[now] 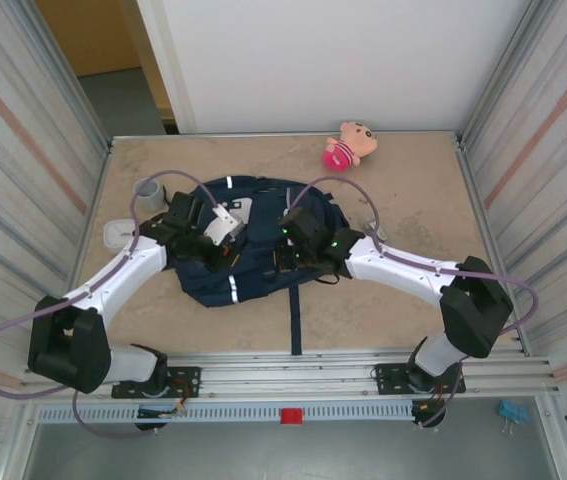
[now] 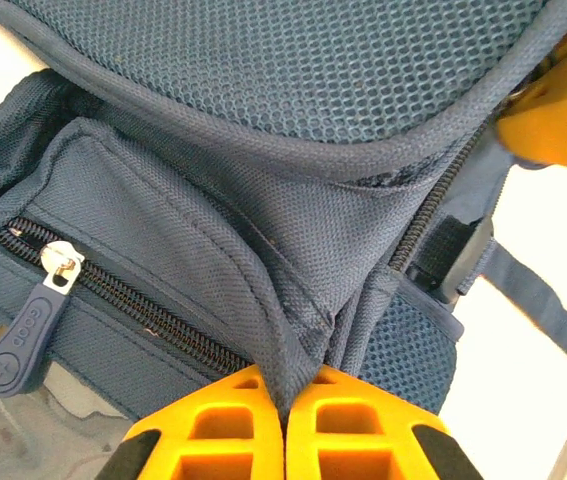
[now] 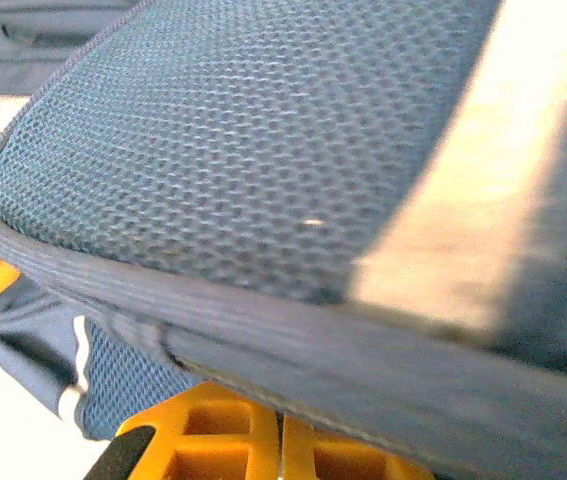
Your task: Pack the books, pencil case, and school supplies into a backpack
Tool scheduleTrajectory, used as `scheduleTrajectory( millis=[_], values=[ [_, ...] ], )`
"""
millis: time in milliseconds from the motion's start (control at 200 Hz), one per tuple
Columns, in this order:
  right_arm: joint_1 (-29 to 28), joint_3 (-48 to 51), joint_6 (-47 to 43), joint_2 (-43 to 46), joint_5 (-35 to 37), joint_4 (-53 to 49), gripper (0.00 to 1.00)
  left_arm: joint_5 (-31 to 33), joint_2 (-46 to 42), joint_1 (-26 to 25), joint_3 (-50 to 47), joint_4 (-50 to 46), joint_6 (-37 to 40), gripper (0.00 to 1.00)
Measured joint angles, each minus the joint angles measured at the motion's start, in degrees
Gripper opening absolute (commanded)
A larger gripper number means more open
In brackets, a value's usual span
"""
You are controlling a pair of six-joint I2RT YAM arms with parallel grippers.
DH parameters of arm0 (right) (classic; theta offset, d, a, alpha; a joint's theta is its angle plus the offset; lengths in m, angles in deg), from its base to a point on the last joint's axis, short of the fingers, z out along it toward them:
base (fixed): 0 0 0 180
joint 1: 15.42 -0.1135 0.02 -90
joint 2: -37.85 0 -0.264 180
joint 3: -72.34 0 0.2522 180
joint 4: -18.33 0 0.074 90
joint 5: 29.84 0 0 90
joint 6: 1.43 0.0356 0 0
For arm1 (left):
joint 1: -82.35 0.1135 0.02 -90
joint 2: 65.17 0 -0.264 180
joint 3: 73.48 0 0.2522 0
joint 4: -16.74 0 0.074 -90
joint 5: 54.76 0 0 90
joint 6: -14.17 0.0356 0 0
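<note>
My left gripper [image 2: 285,395] was closed tight on a fold of the backpack [image 2: 293,90], the navy cloth pinched up between the two yellow fingers at the bottom centre of the left wrist view. I judged that pinch was there to anchor the bag's lower layer so the opening could be parted. My right gripper [image 3: 281,425] was closed as well, at the bottom of its own view. The piped edge of the padded mesh panel ran straight across where the fingers met. I took that as a grip on the rim, lifting it away from the layer my left side held.

From above, the backpack [image 1: 253,240] lay in the middle of the table [image 1: 403,190]. The left gripper [image 1: 206,248] and right gripper [image 1: 288,255] were both on it, close together, and a strap [image 1: 294,320] trailed toward the bottom of the frame.

A zipper pull [image 2: 25,325] hung at the lower left of the left wrist view, on a pocket whose zip looked closed. The bag's inside was hidden, so I could not tell what it held. My right fingertips were covered by the piping. A pale flat object [image 1: 118,232] at the left edge was too small to name. A grey cup [image 1: 149,192] and a pink plush toy [image 1: 348,145] sat apart from the bag.
</note>
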Motion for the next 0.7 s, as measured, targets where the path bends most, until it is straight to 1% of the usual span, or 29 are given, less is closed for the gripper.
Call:
scheduleTrajectory(
  millis=[20, 35, 75, 120, 145, 220, 276, 326, 436, 516, 616, 702],
  values=[
    [0.17, 0.02, -0.02, 0.04, -0.98, -0.13, 0.00, 0.37, -0.02, 0.00, 0.00, -0.02, 0.76, 0.17],
    [0.35, 0.04, -0.02, 0.07, -1.84, -0.17, 0.00, 0.76, -0.02, 0.00, 0.00, -0.04, 1.05, 0.24],
    [0.44, 0.09, -0.02, 0.13, -3.65, -0.42, 0.00, 1.18, -0.20, 0.02, -0.04, -0.13, 2.45, 0.36],
    [0.72, 0.33, 0.00, 0.26, -5.70, -0.76, 0.00, 1.60, -1.05, 0.22, -0.46, 0.26, 3.76, 0.52],
    [0.74, 0.44, 0.02, 0.28, -6.64, -0.90, 0.00, 1.75, -1.84, 0.44, -0.90, 0.55, 3.96, 0.57],
    [1.11, 0.76, 0.17, 0.28, -9.22, -1.25, 0.00, 3.28, -5.01, 0.48, -2.25, 1.79, 1.97, 0.67],
    [1.46, 0.85, 0.33, 0.31, -10.64, -1.29, 0.00, 5.14, -7.39, 0.48, -2.56, 2.58, -2.56, 0.72],
    [1.75, 0.85, 0.68, 0.31, -11.69, -1.27, 0.00, 7.15, -9.35, 0.44, -2.56, 3.28, -9.33, 0.74],
    [2.21, 0.85, 1.77, 0.31, -13.46, -1.20, 0.00, 10.51, -12.28, 0.48, -3.32, 3.10, -24.24, 0.76],
    [1.97, 0.85, 2.14, 0.31, -13.97, -1.16, 0.00, 13.51, -13.40, 0.48, -4.98, 0.98, -34.10, 0.77],
    [0.98, 0.85, 2.19, 0.31, -14.32, -0.81, 0.00, 16.41, -13.81, 0.48, -8.33, -1.31, -42.32, 0.77],
    [-0.52, 0.85, 2.23, 0.28, -14.86, -0.42, 0.00, 18.14, -13.55, 0.70, -10.71, -2.23, -46.25, 0.78]
  ],
)
